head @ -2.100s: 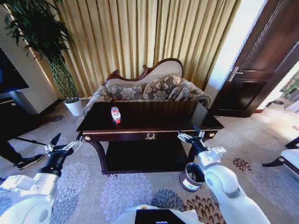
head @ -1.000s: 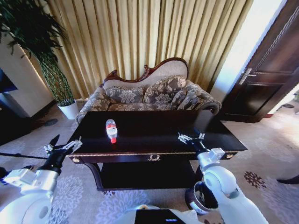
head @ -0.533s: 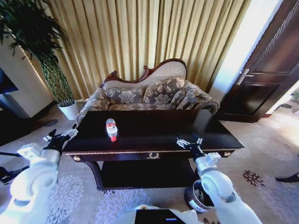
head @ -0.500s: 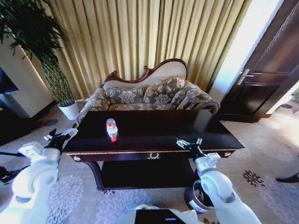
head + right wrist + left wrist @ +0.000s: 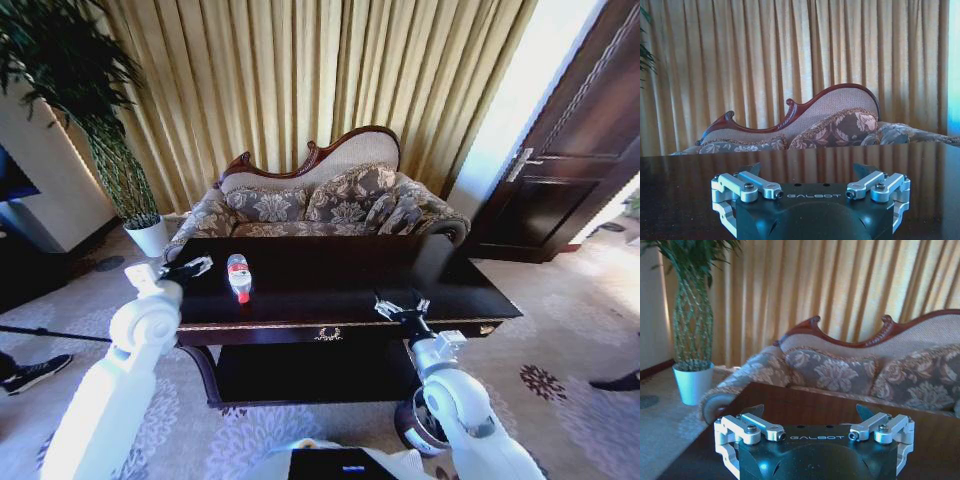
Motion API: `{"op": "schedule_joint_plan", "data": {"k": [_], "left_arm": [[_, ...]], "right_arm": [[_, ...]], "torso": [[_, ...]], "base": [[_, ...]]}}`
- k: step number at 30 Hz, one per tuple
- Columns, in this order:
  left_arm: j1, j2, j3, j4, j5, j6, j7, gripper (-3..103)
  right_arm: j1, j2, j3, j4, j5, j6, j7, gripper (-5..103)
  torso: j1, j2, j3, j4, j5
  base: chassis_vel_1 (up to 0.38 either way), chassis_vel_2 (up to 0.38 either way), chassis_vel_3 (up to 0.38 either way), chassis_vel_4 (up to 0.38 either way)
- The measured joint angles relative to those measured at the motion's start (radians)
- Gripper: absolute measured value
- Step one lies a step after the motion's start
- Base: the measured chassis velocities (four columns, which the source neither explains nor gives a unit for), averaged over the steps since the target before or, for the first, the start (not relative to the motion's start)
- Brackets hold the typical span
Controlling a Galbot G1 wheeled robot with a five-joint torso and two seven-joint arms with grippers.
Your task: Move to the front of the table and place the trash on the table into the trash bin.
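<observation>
Small clear plastic bottle (image 5: 239, 277), red label, red cap, lies left of frame centre on the dark table (image 5: 330, 285). Likely light, slick, crushable; grip across the labelled middle. Left gripper (image 5: 190, 268) just beside it, fingers spread, empty. Right gripper (image 5: 400, 308) lower right, spread, empty. Trash bin (image 5: 418, 430) below.

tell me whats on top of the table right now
On the table lies one small clear bottle with a red label, near its left end. The left gripper hangs beside it, open; the right gripper is over the front edge. No paper scraps are visible.
</observation>
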Motion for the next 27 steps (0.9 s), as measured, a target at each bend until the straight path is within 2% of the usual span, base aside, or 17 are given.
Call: {"op": "schedule_joint_plan", "data": {"k": [2, 4, 6, 8, 11, 13, 17, 23, 27], "left_arm": [[-0.013, 0.003, 0.022, 0.001, -0.02, 0.006, -0.019, 100], [-0.042, 0.007, 0.073, 0.001, -0.067, 0.015, -0.071, 100], [-0.082, 0.019, 0.161, 0.004, -0.125, 0.018, -0.153, 100], [-0.088, 0.021, 0.174, 0.005, -0.133, 0.019, -0.164, 100], [-0.144, 0.034, 0.277, 0.012, -0.232, 0.018, -0.27, 100], [-0.155, 0.034, 0.292, 0.014, -0.251, 0.017, -0.288, 100], [-0.2, 0.029, 0.368, 0.04, -0.337, 0.01, -0.376, 100], [-0.222, 0.002, 0.407, 0.073, -0.394, 0.001, -0.422, 100], [-0.23, -0.013, 0.423, 0.09, -0.407, -0.004, -0.43, 100]], "right_arm": [[0.001, 0.004, 0.0, -0.002, -0.002, 0.0, 0.0, 100], [0.003, 0.014, 0.0, -0.007, -0.007, 0.0, 0.0, 100], [0.006, 0.026, 0.0, -0.011, -0.008, 0.0, 0.0, 100], [0.007, 0.028, 0.0, -0.012, -0.008, 0.0, 0.0, 100], [0.013, 0.036, -0.001, -0.016, -0.009, 0.0, 0.0, 100], [0.014, 0.037, 0.0, -0.016, -0.009, 0.0, 0.0, 100], [0.014, 0.041, 0.013, -0.018, -0.008, 0.005, 0.0, 100], [0.016, 0.044, 0.02, -0.028, -0.003, 0.018, 0.0, 100], [0.027, 0.045, 0.02, -0.033, 0.002, 0.023, 0.0, 100]], "torso": [[0.0, 0.0, 0.0, 0.0, -0.0001], [0.0, 0.0, 0.0, -0.0001, -0.0001], [0.0, 0.0, 0.0, -0.0001, -0.0001], [0.0, 0.0, 0.0, -0.0001, -0.0002], [0.0, 0.0, 0.0, -0.0001, 0.0], [0.0, 0.0, 0.0, -0.0001, -0.0001], [0.0, 0.0, 0.0, 0.0, -0.0002], [0.0, 0.0, 0.0, -0.0002, -0.0001], [0.0, 0.0, 0.0, -0.0001, -0.0001]], "base": [[0.0, 0.0, 0.0, 0.0], [0.0, 0.0, 0.0, 0.0], [0.0, 0.0, 0.0, 0.0], [0.0, 0.0, 0.0, 0.0], [0.0, 0.0, 0.0, 0.0], [0.0, 0.0, 0.0, 0.0], [0.0, 0.0, 0.0, 0.0], [0.0, 0.0, 0.0, 0.0], [0.0, 0.0, 0.0, 0.0]]}}
